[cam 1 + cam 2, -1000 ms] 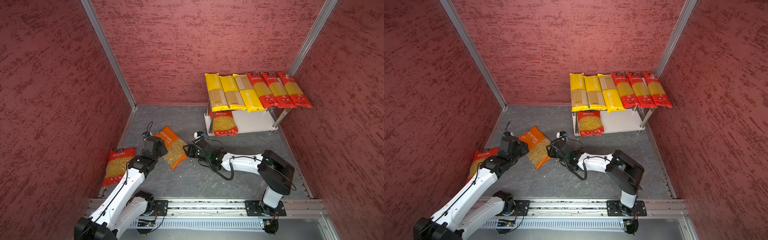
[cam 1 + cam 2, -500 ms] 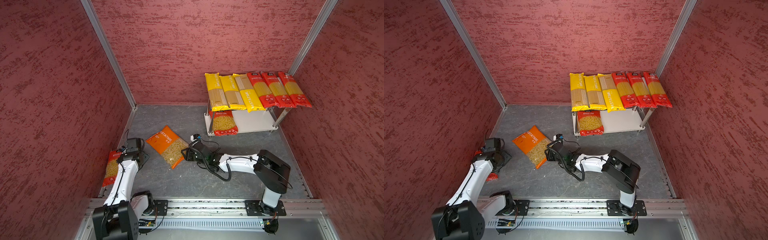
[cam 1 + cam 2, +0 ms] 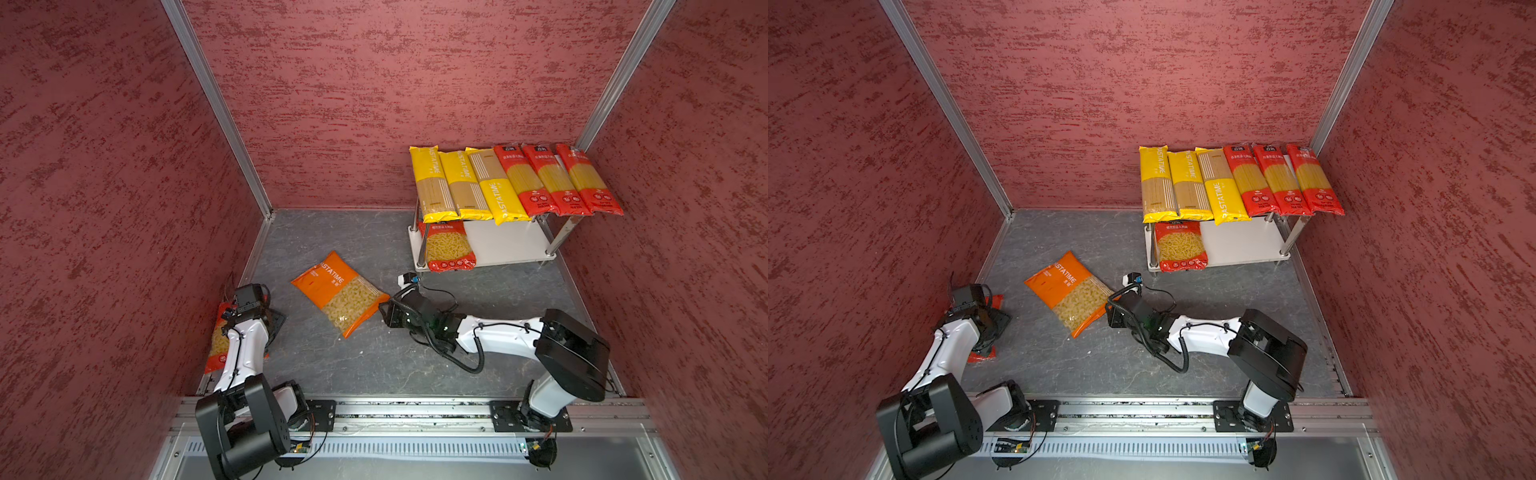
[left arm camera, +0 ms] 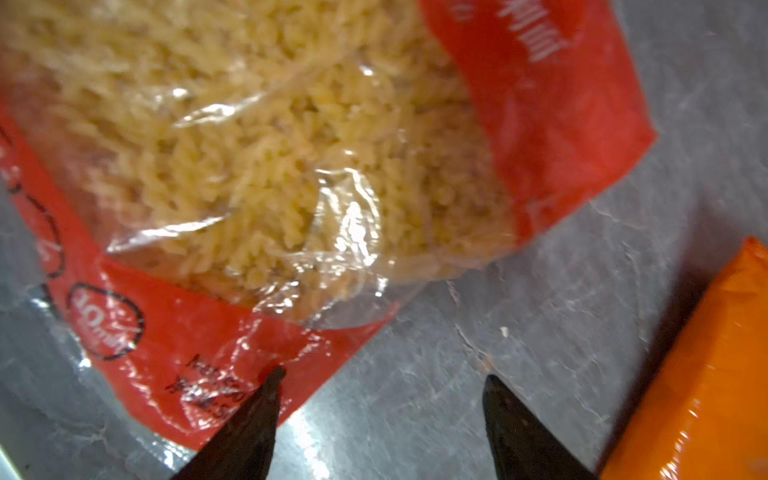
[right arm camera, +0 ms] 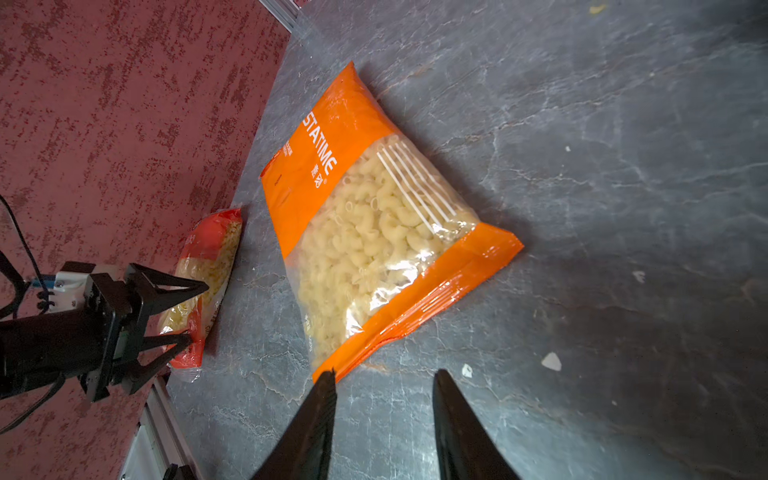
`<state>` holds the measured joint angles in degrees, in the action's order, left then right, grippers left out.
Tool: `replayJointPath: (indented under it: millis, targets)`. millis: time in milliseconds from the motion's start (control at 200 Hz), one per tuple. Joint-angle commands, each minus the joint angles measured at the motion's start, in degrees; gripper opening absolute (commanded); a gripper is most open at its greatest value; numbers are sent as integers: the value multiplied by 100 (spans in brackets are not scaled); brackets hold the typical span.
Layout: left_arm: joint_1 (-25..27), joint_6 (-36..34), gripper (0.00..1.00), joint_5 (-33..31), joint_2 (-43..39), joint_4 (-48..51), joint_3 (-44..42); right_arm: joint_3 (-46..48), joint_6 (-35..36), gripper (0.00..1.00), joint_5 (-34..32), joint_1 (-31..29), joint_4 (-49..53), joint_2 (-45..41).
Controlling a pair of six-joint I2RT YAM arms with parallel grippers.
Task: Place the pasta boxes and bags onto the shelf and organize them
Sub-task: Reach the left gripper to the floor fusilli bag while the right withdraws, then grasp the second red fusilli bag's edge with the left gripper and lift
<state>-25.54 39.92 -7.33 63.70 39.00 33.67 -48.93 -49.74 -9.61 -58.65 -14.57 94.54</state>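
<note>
Left claw (image 4: 386, 374) spread over red pack (image 4: 291, 166); right claw (image 5: 385, 371) spread beside orange pack (image 5: 374, 224).

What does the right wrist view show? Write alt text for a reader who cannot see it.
An orange macaroni bag lies flat on the grey floor, its corner by the open right gripper. Farther off, the open left gripper hangs over a red pasta bag by the wall.

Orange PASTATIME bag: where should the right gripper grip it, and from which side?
Probably the flat orange seal strip at the end facing the right gripper, whose open jaws stand just short of its corner. The orange bag lies flat; its clear middle bulges with loose macaroni, likely too wide and shifting. Come in low from the right arm's side.
</note>
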Motion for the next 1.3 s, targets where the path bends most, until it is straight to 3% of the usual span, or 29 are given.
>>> replayJointPath:
  millis: [0,276,676,787,912,1077,1292]
  targets:
    - [-264,199,76,-196,-1,-114,-32,-45,74,41,-191,21,31,-126]
    - [-307,806,76,-659,-639,456,-167,-84,87,41,-199,21,83,-68]
    - [-342,1043,70,-274,-111,112,-495,-295,272,41,-511,29,406,-109]
    - [-389,1023,63,-68,78,-191,-517,-266,293,41,-685,23,477,-189]
    - [-408,1070,50,38,314,-243,-500,-208,341,41,-942,27,617,-364]
    - [-408,1141,29,195,192,-394,-715,-11,307,41,-1283,29,648,-625]
    - [-360,1001,14,231,-71,-282,-601,-61,358,41,-1248,29,679,-562]
